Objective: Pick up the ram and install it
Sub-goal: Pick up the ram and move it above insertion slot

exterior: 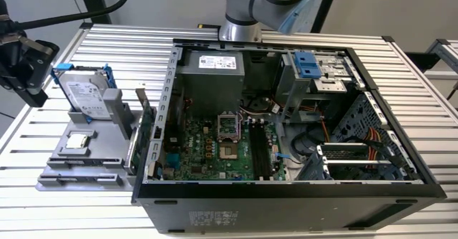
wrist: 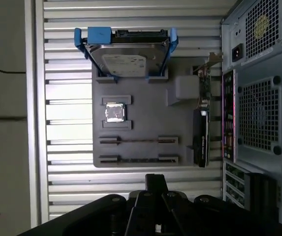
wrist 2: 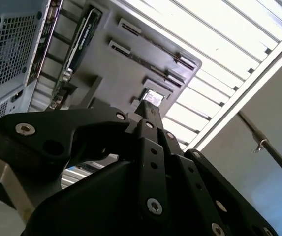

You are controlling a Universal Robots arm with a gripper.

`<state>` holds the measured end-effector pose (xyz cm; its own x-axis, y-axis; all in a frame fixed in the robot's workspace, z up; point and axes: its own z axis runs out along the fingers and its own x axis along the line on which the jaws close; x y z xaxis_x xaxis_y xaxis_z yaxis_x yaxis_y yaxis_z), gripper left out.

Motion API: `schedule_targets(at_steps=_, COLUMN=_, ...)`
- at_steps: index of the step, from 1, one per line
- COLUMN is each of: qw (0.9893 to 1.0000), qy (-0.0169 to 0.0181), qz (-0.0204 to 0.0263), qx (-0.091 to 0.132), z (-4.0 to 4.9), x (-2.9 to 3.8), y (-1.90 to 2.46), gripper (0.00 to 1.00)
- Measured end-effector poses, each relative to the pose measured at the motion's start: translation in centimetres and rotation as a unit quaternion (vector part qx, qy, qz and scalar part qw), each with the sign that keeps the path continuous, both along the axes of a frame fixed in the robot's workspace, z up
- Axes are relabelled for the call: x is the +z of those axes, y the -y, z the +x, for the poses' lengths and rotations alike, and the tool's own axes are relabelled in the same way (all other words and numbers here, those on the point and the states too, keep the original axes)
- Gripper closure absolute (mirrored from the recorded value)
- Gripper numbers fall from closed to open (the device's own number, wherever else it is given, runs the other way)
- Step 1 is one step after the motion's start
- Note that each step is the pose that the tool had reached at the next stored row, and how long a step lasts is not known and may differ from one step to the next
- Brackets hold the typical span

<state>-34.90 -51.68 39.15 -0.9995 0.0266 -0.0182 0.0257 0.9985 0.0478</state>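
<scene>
**Pincer** (exterior: pixel 30 86): one, black, on the single arm. It hangs at the exterior view's left, above the slatted surface (exterior: pixel 107 40), near the tray and touching no part. It is closed and holds nothing.

**Tray** (wrist: pixel 145 118): one, grey, lying just beside the computer case. Each part has its own moulded seat, probably so that it stays put in a known pose for a grasp from above.

**Hard drive** (wrist: pixel 126 61): one, silver in a blue frame. It leans tilted in a cradle at the tray's far end.

**Processor chip** (wrist: pixel 115 112): one, lying flat between two small blocks.

**Expansion card** (wrist: pixel 200 137): one, standing on edge along the tray's side nearest the case.

**Long slotted holders** (wrist: pixel 138 140): two, parallel, at the tray's near end.

**Ram**: its place cannot be told for certain. In the first wrist view a thin dark line runs between each holder's end blocks, so a stick may stand edge-on there. Which holder, if either, is unclear.

**Computer case** (exterior: pixel 286 196): one, lying on its side with the panel off. The motherboard (exterior: pixel 214 148) faces up, presumably to be reached from above.
</scene>
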Motion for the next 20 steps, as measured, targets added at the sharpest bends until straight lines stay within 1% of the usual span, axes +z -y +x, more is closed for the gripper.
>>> schedule_targets(at_steps=5, qw=0.9999, qy=0.0000, qz=0.0000, qx=0.016, z=0.02, x=-0.03, y=0.03, gripper=1.00)
schedule_targets(at_steps=20, qw=0.9998, qy=0.0000, qz=0.0000, qx=0.018, z=0.03, x=-0.04, y=0.03, gripper=1.00)
